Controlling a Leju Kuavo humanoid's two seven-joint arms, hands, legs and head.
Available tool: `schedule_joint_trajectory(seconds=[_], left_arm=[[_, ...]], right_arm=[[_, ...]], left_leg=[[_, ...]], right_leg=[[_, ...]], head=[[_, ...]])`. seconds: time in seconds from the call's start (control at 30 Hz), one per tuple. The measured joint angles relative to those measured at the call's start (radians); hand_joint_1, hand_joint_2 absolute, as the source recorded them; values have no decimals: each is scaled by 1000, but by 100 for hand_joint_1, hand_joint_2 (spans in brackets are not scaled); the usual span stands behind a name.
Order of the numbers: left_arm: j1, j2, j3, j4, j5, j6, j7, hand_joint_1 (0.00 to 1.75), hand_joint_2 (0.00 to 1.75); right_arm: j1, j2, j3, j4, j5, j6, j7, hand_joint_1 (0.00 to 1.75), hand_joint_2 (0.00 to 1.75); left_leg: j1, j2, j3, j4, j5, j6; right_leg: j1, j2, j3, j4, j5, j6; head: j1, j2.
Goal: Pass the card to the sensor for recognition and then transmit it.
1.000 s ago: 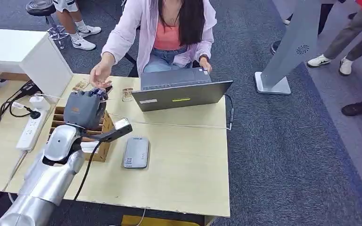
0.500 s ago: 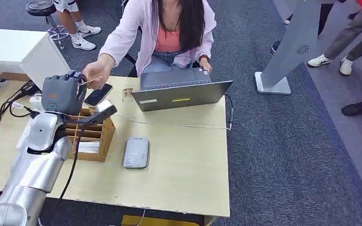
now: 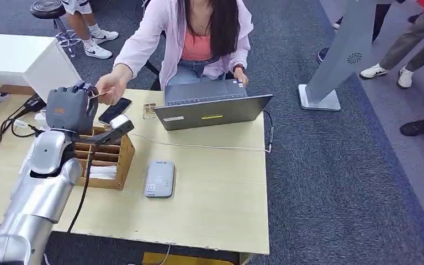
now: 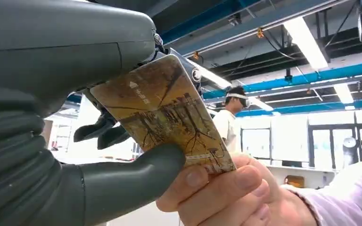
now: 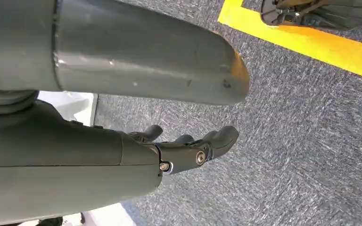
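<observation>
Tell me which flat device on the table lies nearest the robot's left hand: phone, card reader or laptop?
The dark phone, lying just beside the left hand. The grey card reader and laptop lie farther away.

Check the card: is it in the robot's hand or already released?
Still held: the left hand pinches the card while a person's hand grips its other end.

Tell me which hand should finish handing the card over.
Left. The left hand already pinches the card, and the person's hand grips its other end. The right hand hangs over the floor.

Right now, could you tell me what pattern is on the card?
The card is golden-brown with dark bare tree branches, clearest in the left wrist view.
</observation>
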Motion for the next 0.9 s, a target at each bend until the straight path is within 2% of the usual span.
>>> schedule_joint_trajectory(seconds=[0.17, 0.2, 0.4, 0.9], left_arm=[[-46, 8, 15, 50, -4, 3, -2, 175, 175], [-49, 8, 18, 56, -4, 4, -2, 0, 175], [-56, 11, 32, 82, 4, 31, -3, 0, 175], [-56, 11, 77, 89, 2, 31, -7, 0, 175]], right_arm=[[0, 0, 1, 0, 5, 0, 1, 0, 0], [0, 0, 1, 0, 5, 0, 1, 0, 0], [-1, 0, 2, 0, 7, 0, 3, 0, 0], [-2, 0, 2, 0, 6, -1, 8, 0, 0]], left_leg=[[0, 0, 0, 0, 0, 0], [0, 0, 0, 0, 0, 0], [0, 0, 0, 0, 0, 0], [0, 0, 0, 0, 1, 0]], right_leg=[[0, 0, 0, 0, 0, 0], [0, 0, 0, 0, 0, 0], [0, 0, 0, 0, 0, 0], [0, 0, 0, 0, 0, 0]], head=[[0, 0], [0, 0], [0, 0], [0, 0]])
